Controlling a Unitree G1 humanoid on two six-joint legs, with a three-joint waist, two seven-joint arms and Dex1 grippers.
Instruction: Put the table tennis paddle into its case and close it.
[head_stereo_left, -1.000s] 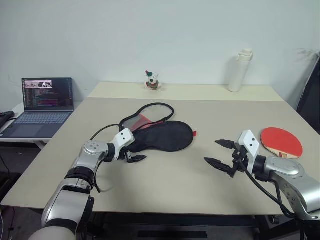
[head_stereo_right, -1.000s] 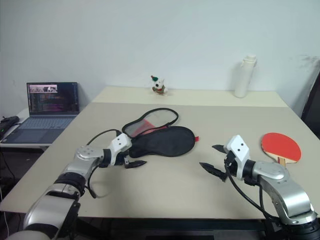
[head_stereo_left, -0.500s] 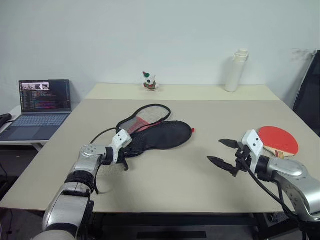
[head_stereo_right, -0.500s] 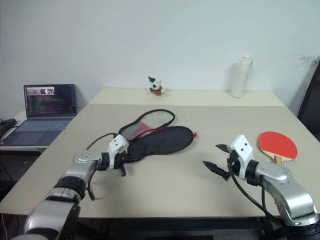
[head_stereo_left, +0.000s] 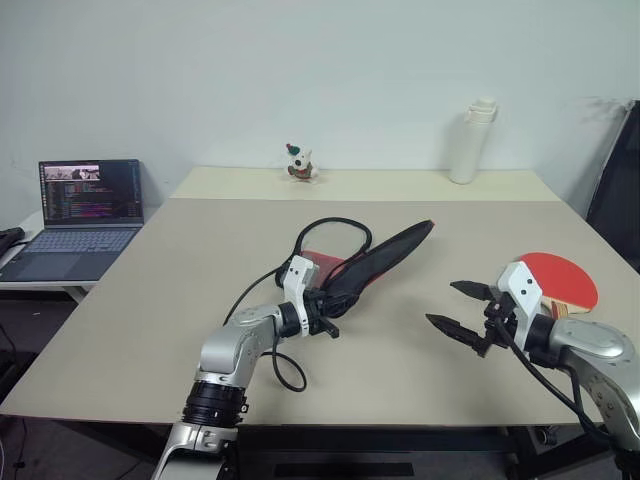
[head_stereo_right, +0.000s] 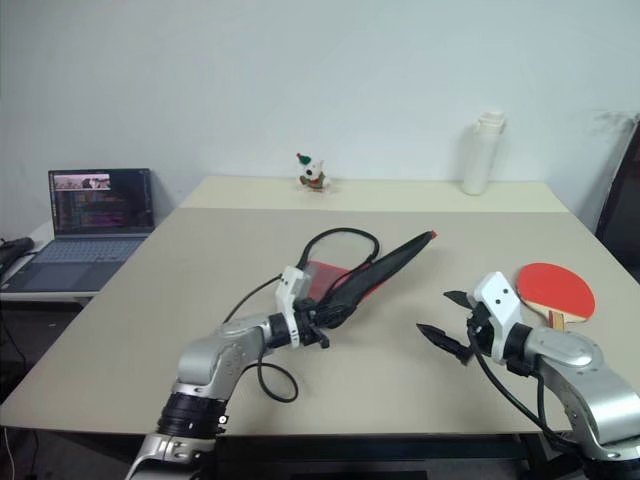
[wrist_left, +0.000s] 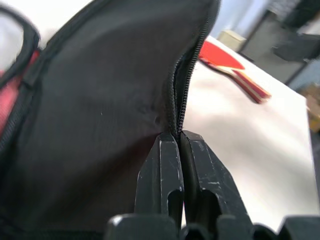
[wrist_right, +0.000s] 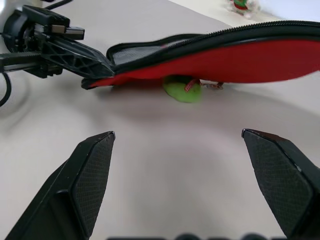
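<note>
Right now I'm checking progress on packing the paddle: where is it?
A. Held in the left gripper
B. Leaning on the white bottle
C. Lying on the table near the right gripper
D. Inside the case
C. The table tennis paddle lies flat on the table just behind the open right gripper, while the left gripper pinches the case by its edge.

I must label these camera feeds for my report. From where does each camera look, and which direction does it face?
Left and right eye views: on the head, looking forward and down over the table; both arms show.
Left wrist view: on the left wrist, facing the case; the left gripper is shut on its zipper edge.
Right wrist view: on the right wrist, facing the case; the open right gripper shows.
Both wrist views share the case.
</note>
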